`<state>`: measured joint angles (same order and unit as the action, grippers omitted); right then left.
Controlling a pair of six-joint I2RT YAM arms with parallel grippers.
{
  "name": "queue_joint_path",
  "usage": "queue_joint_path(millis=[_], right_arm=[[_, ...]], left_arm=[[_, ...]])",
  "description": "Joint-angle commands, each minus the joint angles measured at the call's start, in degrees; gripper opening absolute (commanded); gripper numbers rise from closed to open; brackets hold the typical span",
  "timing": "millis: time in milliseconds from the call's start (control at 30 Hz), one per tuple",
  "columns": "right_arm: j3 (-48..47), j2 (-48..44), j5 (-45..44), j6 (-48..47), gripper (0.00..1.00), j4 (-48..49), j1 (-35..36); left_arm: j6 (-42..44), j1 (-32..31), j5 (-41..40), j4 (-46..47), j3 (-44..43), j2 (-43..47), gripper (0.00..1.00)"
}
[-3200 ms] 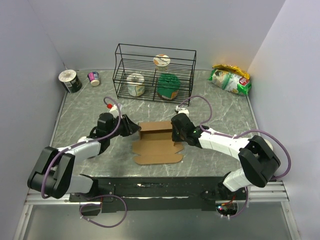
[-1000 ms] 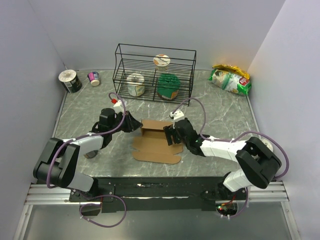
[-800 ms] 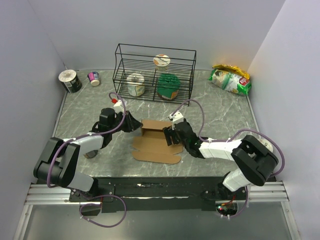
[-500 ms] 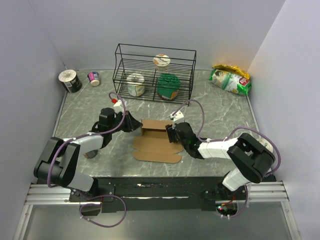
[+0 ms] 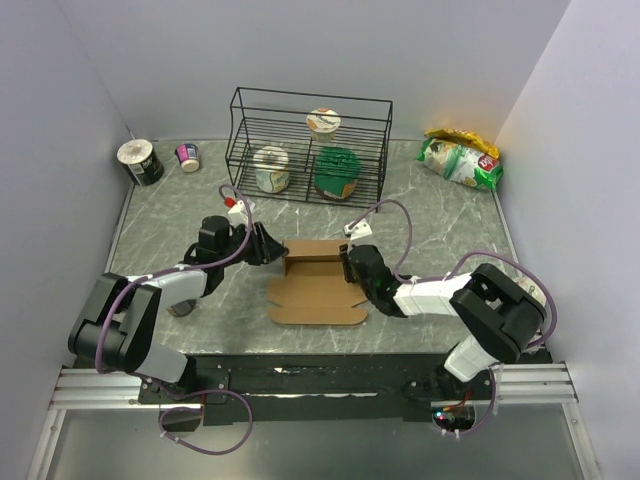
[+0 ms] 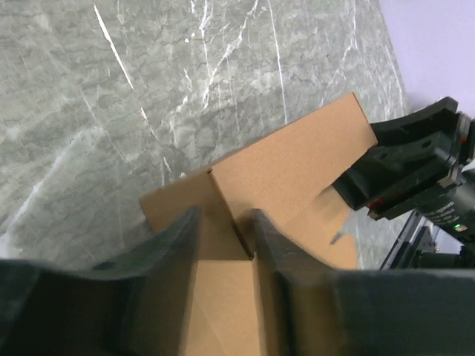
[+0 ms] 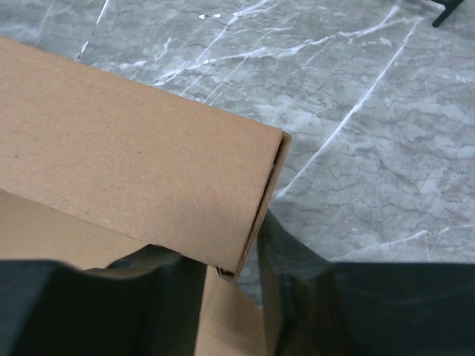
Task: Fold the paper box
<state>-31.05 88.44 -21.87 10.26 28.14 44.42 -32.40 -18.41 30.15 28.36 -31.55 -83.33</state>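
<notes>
The plain brown cardboard paper box [image 5: 318, 300] lies half folded mid-table on the grey marble table [image 5: 450, 220], near flap flat, far wall upright. My left gripper [image 6: 225, 222] stands a little open astride its left end wall. My right gripper [image 7: 226, 248] straddles the right end wall closely; whether it pinches I cannot tell

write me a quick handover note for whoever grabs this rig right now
Left gripper: jaws straddle the left end wall of the paper box; grip unclear.
Right gripper: jaws straddle the right end wall; grip unclear.
Box: between the two arms, in front of the wire rack.
Done: far section stands up as a low wall.
Left: near panel with its flaps lies flat; fold it up and close the box.
</notes>
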Motion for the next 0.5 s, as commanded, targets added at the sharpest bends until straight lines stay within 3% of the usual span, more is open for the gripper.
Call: queue_joint_path(millis=[0, 100, 167, 300, 467], right_arm=[[-2.7, 0.2, 1.4, 2.8, 0.26, -2.2, 0.4], [-3.5, -0.4, 2.5, 2.7, 0.24, -4.8, 0.4], [-3.5, -1.0, 3.7, 2.5, 0.22, -6.7, 0.3], [-3.9, -3.2, 5.4, 2.0, 0.21, -11.3, 0.3], [-5.8, -4.9, 10.0, 3.0, 0.2, -19.0, -0.4]], left_arm=[[-0.8, -0.1, 0.3, -0.4, -1.3, 0.5, 0.64], [-1.9, -0.1, -2.0, -0.8, -2.8, 2.6, 0.91], [-1.6, -0.1, -3.8, -1.2, -3.9, 4.0, 0.97], [1.4, -0.1, -7.0, -3.8, -4.0, 9.8, 0.96], [4.9, -0.9, -8.6, -3.1, 2.2, 17.1, 0.96]])
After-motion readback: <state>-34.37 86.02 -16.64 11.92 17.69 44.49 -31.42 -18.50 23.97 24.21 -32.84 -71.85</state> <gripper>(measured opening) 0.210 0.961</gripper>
